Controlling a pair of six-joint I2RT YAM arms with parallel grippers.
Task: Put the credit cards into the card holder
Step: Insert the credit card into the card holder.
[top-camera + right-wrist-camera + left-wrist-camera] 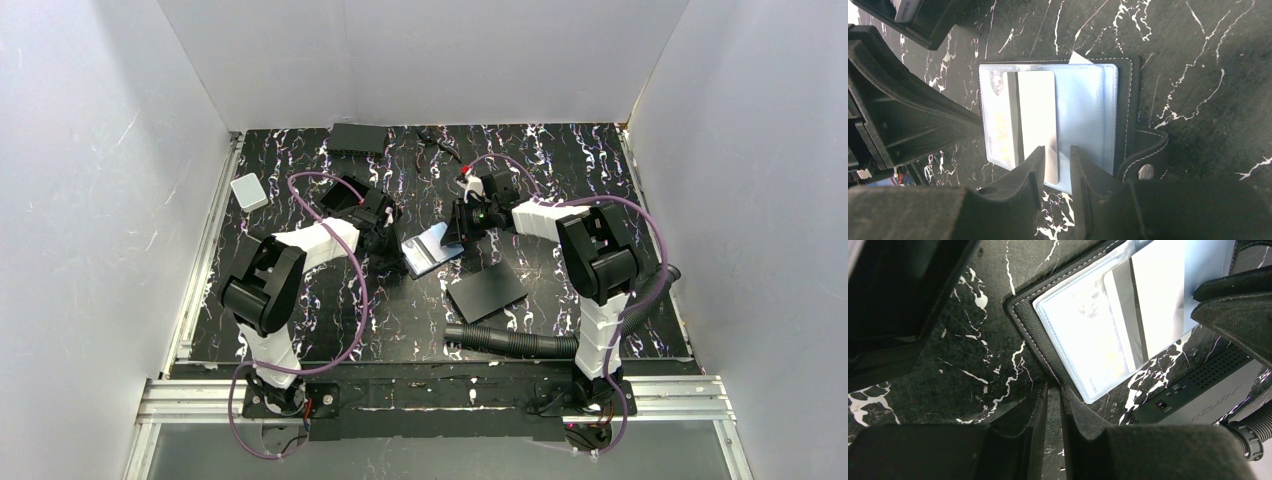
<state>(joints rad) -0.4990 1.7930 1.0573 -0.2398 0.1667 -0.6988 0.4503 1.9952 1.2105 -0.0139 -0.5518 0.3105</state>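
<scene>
A flat black device [487, 290] and a ribbed hose [510, 342] lie on the bench [560, 160] nearer to me than the right fingers [1034, 165]. The open card holder [1126, 100] lies in front of them. One credit card [1035, 115] lies on its clear pockets, with a corner in the gap between the right fingers, which are apart. A second card [997, 125] sits in a pocket. The left fingers [1075, 407] are almost together at the holder's edge. I cannot tell if they pinch it.

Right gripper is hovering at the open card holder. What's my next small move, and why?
Probably close the right gripper on the pale glossy card's near edge, showing between its parted jaws, to steer it into the black leather card holder's clear sleeve.
</scene>
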